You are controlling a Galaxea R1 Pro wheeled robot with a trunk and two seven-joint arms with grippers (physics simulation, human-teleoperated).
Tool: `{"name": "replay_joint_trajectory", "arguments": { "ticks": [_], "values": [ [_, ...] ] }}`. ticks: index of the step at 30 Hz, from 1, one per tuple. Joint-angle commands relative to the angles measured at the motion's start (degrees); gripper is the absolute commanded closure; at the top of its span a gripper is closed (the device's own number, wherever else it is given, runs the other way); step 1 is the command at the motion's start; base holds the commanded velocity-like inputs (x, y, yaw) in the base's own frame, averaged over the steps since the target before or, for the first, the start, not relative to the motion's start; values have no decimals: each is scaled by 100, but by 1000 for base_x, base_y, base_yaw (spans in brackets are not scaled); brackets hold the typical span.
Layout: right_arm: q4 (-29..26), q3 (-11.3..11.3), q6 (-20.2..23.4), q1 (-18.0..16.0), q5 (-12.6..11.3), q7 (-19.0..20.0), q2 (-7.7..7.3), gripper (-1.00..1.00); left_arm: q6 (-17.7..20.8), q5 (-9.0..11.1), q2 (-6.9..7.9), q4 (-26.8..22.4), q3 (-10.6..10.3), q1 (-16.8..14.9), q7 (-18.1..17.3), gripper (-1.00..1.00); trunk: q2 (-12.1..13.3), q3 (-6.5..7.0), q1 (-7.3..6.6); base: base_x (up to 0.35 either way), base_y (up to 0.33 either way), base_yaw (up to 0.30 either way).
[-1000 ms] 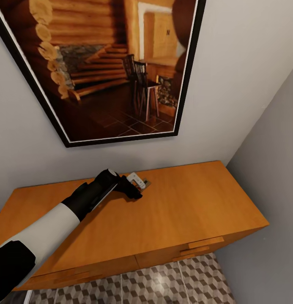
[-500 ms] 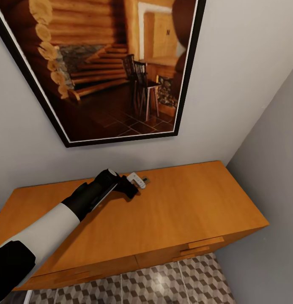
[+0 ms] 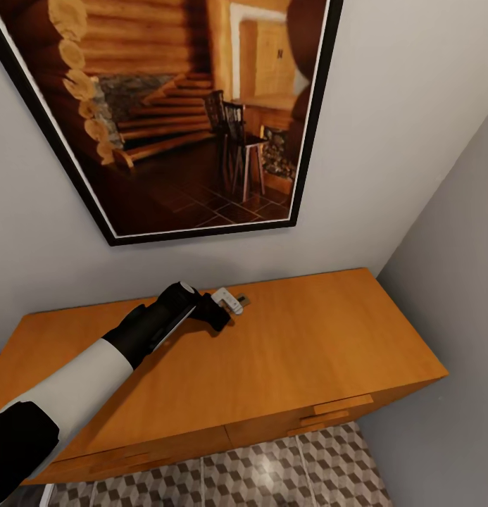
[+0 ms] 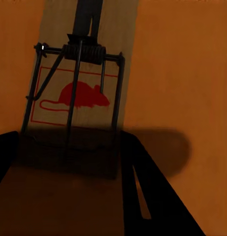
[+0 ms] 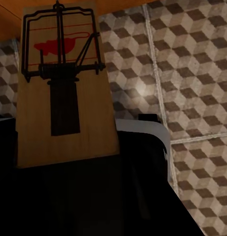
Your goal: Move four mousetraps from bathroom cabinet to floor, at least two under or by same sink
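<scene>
1. In the head view the left arm [image 3: 96,366] reaches across the flat top of the orange-brown cabinet [image 3: 328,345], which stands against a grey wall under a large framed picture of a log cabin interior [image 3: 173,113].
2. The left pincer [image 3: 226,310] is at a mousetrap [image 3: 238,303] lying flat on the cabinet top, near the back edge and roughly midway along it.
3. In the left wrist view that mousetrap [image 4: 79,93] lies on the orange wood, its red mouse mark and dark wire spring facing up; the near end of the board sits in shadow between the two dark fingers [image 4: 143,191].
4. I cannot tell whether the left pincer is closed on the board or merely straddles it.
5. In the right wrist view the right pincer [image 5: 69,162] has a second mousetrap [image 5: 62,83] clamped by its lower end, the board sticking out beyond the fingers.
6. Behind it lies the bathroom floor [image 5: 192,73] with its cube-pattern tiles, which also show in front of the cabinet drawers [image 3: 286,465].
</scene>
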Motion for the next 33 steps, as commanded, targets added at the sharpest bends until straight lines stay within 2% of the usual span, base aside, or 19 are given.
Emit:
{"name": "replay_joint_trajectory", "arguments": {
  "ticks": [1,6,21,26,33],
  "values": [
    [6,25,-11,-4,-81,51,-1,100,30,-6,6,177,-17,-4,-8,100,-7,-10,5,0,0,0],
    [6,24,-11,-4,-81,49,-2,100,33,-7,6,144,-7,-4,-9,100,-7,-10,5,0,0,0],
    [6,25,-23,-4,-81,47,9,100,44,-2,21,-452,6,-4,-9,100,-7,-10,5,0,0,0],
    [6,23,-35,-4,-81,47,54,100,51,7,27,-624,3,-4,-9,100,-7,-10,5,0,0,0],
    [-2,17,-43,-4,-81,47,59,100,51,19,44,-638,-6,-4,-10,100,-7,-10,5,-46,0,0]
  ]
}}
